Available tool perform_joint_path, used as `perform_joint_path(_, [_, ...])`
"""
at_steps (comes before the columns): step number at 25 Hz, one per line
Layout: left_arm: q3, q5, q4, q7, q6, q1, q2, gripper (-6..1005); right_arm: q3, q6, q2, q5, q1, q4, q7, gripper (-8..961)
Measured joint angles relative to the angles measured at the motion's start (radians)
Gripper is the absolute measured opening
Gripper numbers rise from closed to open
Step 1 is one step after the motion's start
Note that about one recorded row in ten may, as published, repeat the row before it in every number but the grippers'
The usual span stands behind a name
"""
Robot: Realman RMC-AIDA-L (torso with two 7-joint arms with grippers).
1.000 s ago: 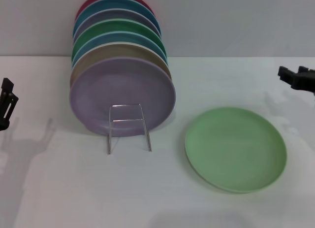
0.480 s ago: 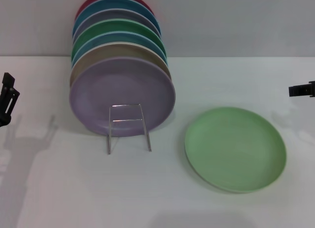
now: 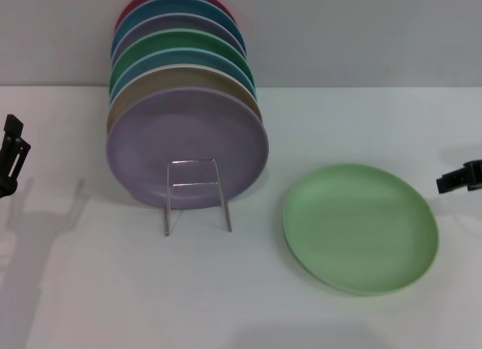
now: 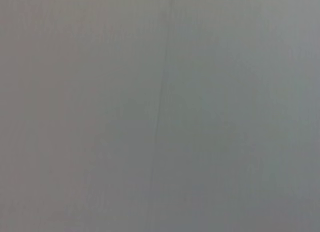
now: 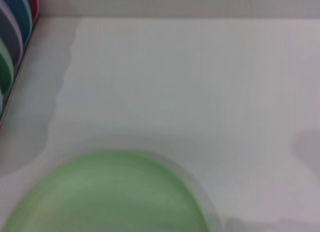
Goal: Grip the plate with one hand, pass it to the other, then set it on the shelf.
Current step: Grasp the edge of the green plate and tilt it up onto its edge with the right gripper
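Note:
The light pastel-green plate [image 3: 360, 227] lies flat on the white table at the right front; it also shows in the right wrist view [image 5: 107, 194]. The silver wire shelf [image 3: 197, 194] stands left of it, its front loop and two legs in front of a lavender plate [image 3: 187, 147]. My right gripper [image 3: 459, 178] is at the right edge, just right of the plate's far rim and apart from it. My left gripper [image 3: 10, 154] is at the left edge, far from the plate. The left wrist view shows only a plain grey surface.
Several upright plates stand in a row on the shelf behind the lavender one: tan [image 3: 175, 79], blue, emerald green [image 3: 175, 41], purple-grey, teal and red. A grey wall runs behind the table. Bare white table lies between the shelf and my left gripper.
My right gripper has moved down and toward the table front, from level with the plate stack to beside the green plate's rim. The left gripper has barely moved. The plate has not moved.

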Motion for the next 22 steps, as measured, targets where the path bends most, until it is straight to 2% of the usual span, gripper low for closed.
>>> perform_joint_path(16, [0.015, 0.008, 0.001, 0.0, 0.004, 0.016, 0.001, 839, 0.002, -0.1, 0.003, 0.003, 0.019, -0.206, -0.073, 530])
perform_joint_path(22, [0.015, 0.008, 0.002, 0.003, 0.004, 0.014, 0.002, 837, 0.003, -0.131, 0.003, 0.005, 0.031, -0.246, -0.084, 529])
